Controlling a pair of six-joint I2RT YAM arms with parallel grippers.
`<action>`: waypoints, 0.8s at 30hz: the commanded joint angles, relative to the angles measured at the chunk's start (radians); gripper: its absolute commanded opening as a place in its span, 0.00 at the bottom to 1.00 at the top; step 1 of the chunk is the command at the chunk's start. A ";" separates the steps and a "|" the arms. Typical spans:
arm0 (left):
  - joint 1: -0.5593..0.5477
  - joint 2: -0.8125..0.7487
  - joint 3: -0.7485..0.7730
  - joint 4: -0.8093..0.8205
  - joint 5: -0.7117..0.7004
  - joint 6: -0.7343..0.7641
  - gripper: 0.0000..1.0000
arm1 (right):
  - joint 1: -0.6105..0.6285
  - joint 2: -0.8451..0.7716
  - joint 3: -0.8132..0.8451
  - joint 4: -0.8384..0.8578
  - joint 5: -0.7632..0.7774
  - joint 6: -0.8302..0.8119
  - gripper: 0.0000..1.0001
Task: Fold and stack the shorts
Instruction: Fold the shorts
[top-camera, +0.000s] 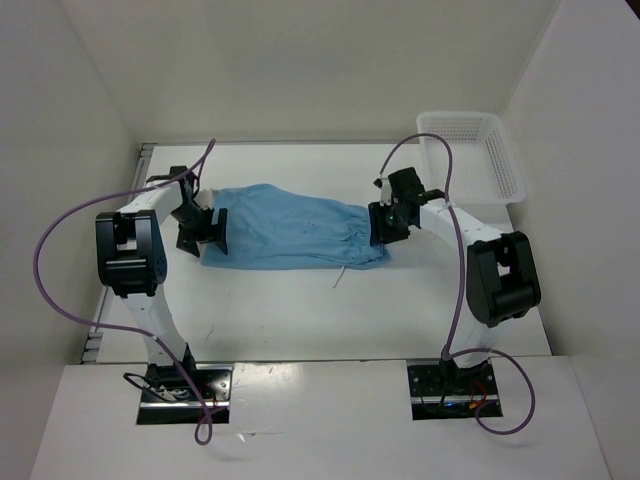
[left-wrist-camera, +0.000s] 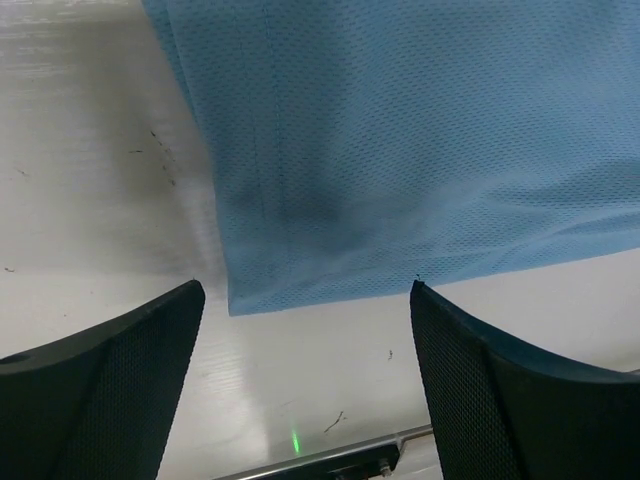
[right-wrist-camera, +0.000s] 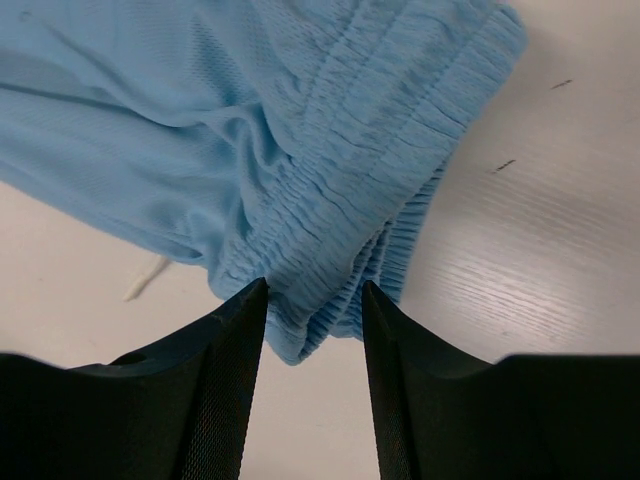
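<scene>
The light blue shorts (top-camera: 290, 232) lie flat across the middle of the table, folded lengthwise, with the gathered waistband (right-wrist-camera: 380, 130) at the right end. A white drawstring end (top-camera: 340, 277) pokes out below them. My left gripper (top-camera: 203, 228) hovers at the left end, and its jaws stand wide open just off the leg hem (left-wrist-camera: 320, 290), holding nothing. My right gripper (top-camera: 385, 222) is at the waistband end. In the right wrist view its jaws are partly apart, and the folded waistband corner (right-wrist-camera: 310, 320) sits loosely between the fingertips.
A white mesh basket (top-camera: 480, 150) stands at the back right corner of the table. White walls enclose the table on three sides. A metal strip (left-wrist-camera: 330, 458) runs along the table's left edge behind my left gripper.
</scene>
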 joint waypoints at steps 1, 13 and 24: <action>0.000 0.020 -0.010 0.013 0.028 0.004 0.90 | -0.015 -0.026 -0.001 -0.003 -0.090 0.029 0.49; 0.000 0.101 -0.020 0.013 0.055 0.004 0.29 | -0.026 0.018 -0.072 -0.005 -0.135 0.020 0.23; 0.000 0.078 0.021 0.013 0.012 0.004 0.00 | -0.035 0.008 0.111 -0.221 -0.107 -0.236 0.00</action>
